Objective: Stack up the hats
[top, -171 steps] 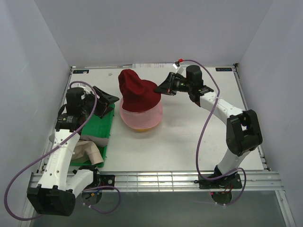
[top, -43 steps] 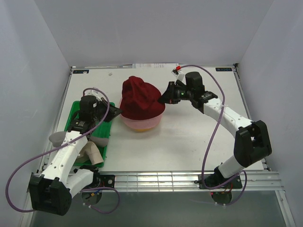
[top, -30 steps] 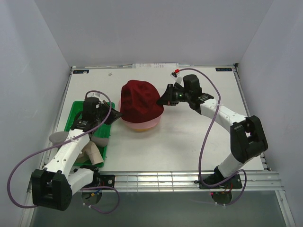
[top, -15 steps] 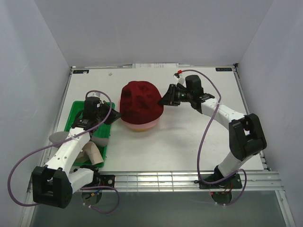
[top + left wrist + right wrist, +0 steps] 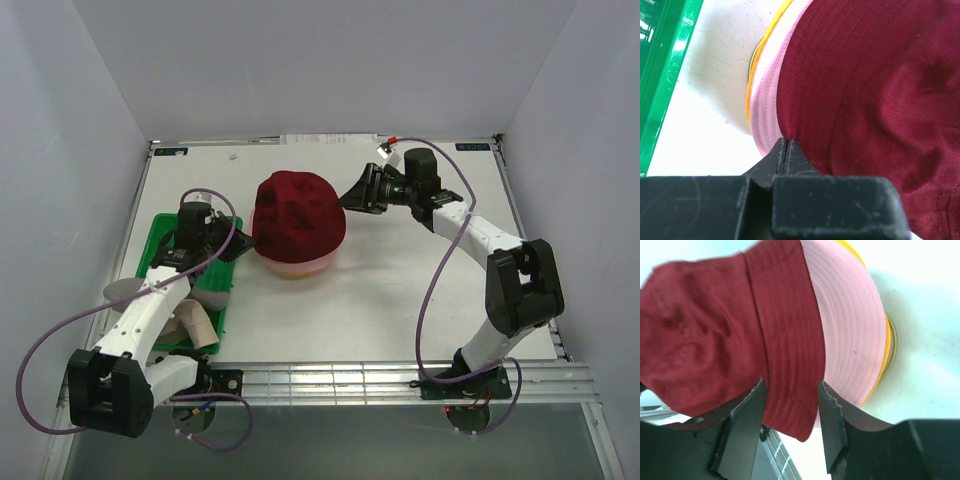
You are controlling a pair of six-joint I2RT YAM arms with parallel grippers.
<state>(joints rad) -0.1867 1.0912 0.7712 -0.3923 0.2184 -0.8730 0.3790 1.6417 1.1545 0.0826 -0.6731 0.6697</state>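
Observation:
A dark red hat point(image 5: 298, 218) sits over a pale pink hat point(image 5: 300, 262), which covers a yellow-orange hat point(image 5: 293, 273), mid-table. My left gripper point(image 5: 243, 246) is at the stack's left edge, shut, its tips point(image 5: 786, 143) pinching the dark red hat's point(image 5: 865, 85) hem where it meets the pink brim point(image 5: 767, 105). At the stack's right edge my right gripper point(image 5: 350, 197) is open. Its jaws point(image 5: 791, 385) straddle the red brim point(image 5: 785, 340) with gaps on both sides, above the pink hat point(image 5: 850, 315). A beige hat point(image 5: 195, 322) and a grey hat point(image 5: 122, 292) lie by the left arm.
A green tray point(image 5: 158, 240) lies at the left edge, under the left arm, with the beige hat partly in it. The tray's rim point(image 5: 665, 75) shows left of the stack. White walls enclose the table on three sides.
My right gripper has opened, let go of the red brim and drawn back slightly to the right. The dark red hat has settled lower over the pink one. The left gripper has closed.

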